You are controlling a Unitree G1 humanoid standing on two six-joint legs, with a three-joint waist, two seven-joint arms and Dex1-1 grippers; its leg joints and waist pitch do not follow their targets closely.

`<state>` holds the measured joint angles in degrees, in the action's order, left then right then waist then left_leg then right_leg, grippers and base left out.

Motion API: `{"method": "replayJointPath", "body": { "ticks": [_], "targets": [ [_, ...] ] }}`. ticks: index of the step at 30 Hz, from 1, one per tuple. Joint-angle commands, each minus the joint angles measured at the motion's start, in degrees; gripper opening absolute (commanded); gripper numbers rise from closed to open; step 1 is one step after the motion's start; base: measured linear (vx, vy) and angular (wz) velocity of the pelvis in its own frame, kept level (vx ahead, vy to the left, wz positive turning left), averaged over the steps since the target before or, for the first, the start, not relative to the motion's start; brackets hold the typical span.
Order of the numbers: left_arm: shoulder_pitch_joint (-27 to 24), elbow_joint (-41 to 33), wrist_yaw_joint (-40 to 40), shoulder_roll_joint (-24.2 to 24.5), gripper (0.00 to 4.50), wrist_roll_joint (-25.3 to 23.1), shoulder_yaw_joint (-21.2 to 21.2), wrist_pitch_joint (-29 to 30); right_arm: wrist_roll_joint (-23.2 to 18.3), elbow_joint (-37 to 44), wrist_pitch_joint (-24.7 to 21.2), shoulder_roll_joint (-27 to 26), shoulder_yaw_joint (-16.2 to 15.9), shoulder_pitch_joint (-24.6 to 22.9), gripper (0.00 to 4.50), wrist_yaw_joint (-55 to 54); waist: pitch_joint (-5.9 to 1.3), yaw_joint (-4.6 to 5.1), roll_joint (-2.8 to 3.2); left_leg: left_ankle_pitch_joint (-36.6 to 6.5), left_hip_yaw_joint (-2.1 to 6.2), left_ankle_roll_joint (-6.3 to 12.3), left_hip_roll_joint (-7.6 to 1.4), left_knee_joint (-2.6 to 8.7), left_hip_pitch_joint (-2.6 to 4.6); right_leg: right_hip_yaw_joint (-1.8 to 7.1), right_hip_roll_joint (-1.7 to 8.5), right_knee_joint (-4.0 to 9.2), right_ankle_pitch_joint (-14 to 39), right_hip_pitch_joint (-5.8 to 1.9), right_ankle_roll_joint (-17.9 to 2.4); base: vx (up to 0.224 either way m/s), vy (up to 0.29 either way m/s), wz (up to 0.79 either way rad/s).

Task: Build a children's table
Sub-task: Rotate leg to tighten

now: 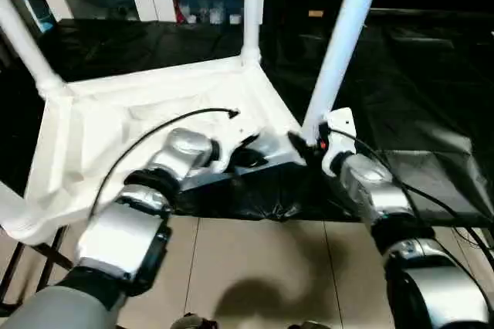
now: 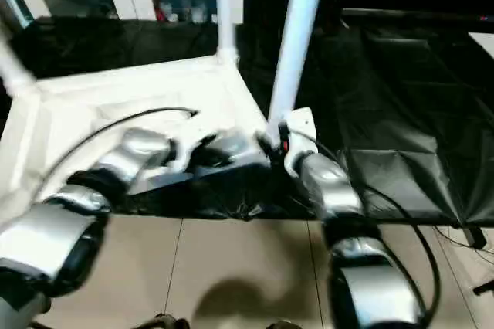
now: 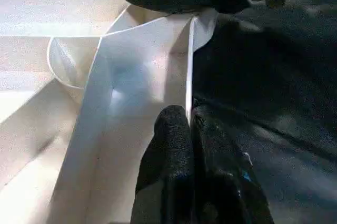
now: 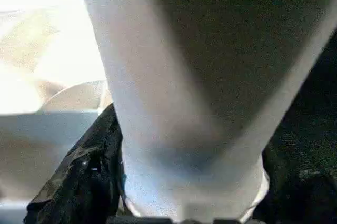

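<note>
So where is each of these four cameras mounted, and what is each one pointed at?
Left eye view: on the head, looking forward and down at the upturned children's table; both silver forearms show.
Right eye view: beside it, same scene slightly shifted.
Left wrist view: on the left wrist, along the left hand, shut on the tabletop's rim.
Right wrist view: on the right wrist, along the right hand, its fingers either side of a leg.
Shared: both wrist views show that corner socket, where the hands meet.
</note>
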<state>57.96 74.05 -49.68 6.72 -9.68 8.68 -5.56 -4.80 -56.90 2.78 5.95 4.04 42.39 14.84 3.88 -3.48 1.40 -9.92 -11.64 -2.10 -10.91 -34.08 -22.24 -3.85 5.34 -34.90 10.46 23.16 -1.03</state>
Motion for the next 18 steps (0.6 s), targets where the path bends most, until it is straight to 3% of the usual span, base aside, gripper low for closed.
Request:
{"method": "replayJointPath", "body": {
  "ticks": [1,2,3,4,7,10,13,14,18],
  "targets": [
    [1.9,-0.4,4.8,0.7,0.00,0.7,-1.6,0.0,1.2,-2.4,0.2,-1.1,-0.9,-0.8,2.75,-1.3,-4.97,0.11,0.04,-8.2,1.18,3.54,-2.14,3.64,1.26,2.34,3.44,3.41,1.3,-3.02,-16.1,0.000,0.000,0.00],
    [1.5,-0.7,4.3,0.5,0.00,-0.3,-0.6,-1.2,2.2,-4.0,2.6,-1.8,-1.4,-0.4,2.75,-1.7,-5.03,0.15,0.03,-6.9,1.16,4.74,-2.18,3.53,1.14,2.24,3.46,3.16,-1.1,-3.13,-16.6,0.000,0.000,0.00],
    [1.5,-0.7,4.3,0.5,0.00,-0.3,-0.6,-1.2,2.2,-4.0,2.6,-1.8,-1.4,-0.4,2.75,-1.7,-5.03,0.15,0.03,-6.9,1.16,4.74,-2.18,3.53,1.14,2.24,3.46,3.16,-1.1,-3.13,-16.6,0.000,0.000,0.00],
    [1.3,-0.7,3.9,0.5,0.00,-0.6,-0.2,-1.6,2.2,-4.8,3.6,-2.1,-1.2,-0.1,3.31,-1.9,-5.01,0.15,0.04,-7.4,1.11,5.09,-2.19,3.52,1.26,2.23,3.50,3.23,-1.0,-3.10,-16.8,0.000,0.000,0.00],
    [0.7,-0.8,2.1,0.7,0.00,-1.2,0.4,-2.7,2.0,-6.4,5.2,-2.0,-0.5,0.8,3.54,-2.4,-4.65,0.28,-0.09,-10.6,1.12,4.42,-2.20,3.74,1.27,2.26,3.62,3.86,4.3,-3.16,-16.4,0.000,0.000,0.00],
    [0.4,-0.7,0.9,1.2,0.00,-1.7,1.1,-4.0,1.9,-6.4,6.5,-1.4,-0.2,1.1,3.87,-2.4,-4.66,0.45,-0.13,-10.9,1.20,3.94,-2.26,3.83,1.26,2.28,3.61,3.93,6.0,-3.23,-15.8,0.000,0.000,0.00],
    [0.1,-0.7,0.2,1.7,0.00,-2.8,2.2,-6.5,1.8,-5.6,8.0,-0.7,0.1,0.9,3.87,-1.9,-4.73,0.52,-0.20,-10.3,1.15,4.28,-2.32,3.74,1.27,2.34,3.58,3.82,4.9,-3.17,-16.0,0.000,0.000,0.00],
    [0.1,-0.5,0.8,2.2,0.00,-3.8,2.9,-8.2,1.8,-3.2,8.8,0.5,0.0,-0.5,3.87,-0.7,-4.83,0.46,-0.44,-9.2,1.11,4.93,-2.34,3.64,1.22,2.34,3.55,3.57,3.1,-3.21,-16.2,0.000,0.000,0.00],
    [0.1,-0.2,0.6,2.8,0.00,-4.0,2.7,-10.2,1.1,3.8,9.2,2.3,-0.3,-4.9,3.87,2.7,-5.03,0.19,-0.50,-6.3,0.96,7.18,-2.26,3.23,1.10,2.33,3.40,2.96,-2.1,-3.33,-16.4,0.000,0.000,0.00]
  ]
}}
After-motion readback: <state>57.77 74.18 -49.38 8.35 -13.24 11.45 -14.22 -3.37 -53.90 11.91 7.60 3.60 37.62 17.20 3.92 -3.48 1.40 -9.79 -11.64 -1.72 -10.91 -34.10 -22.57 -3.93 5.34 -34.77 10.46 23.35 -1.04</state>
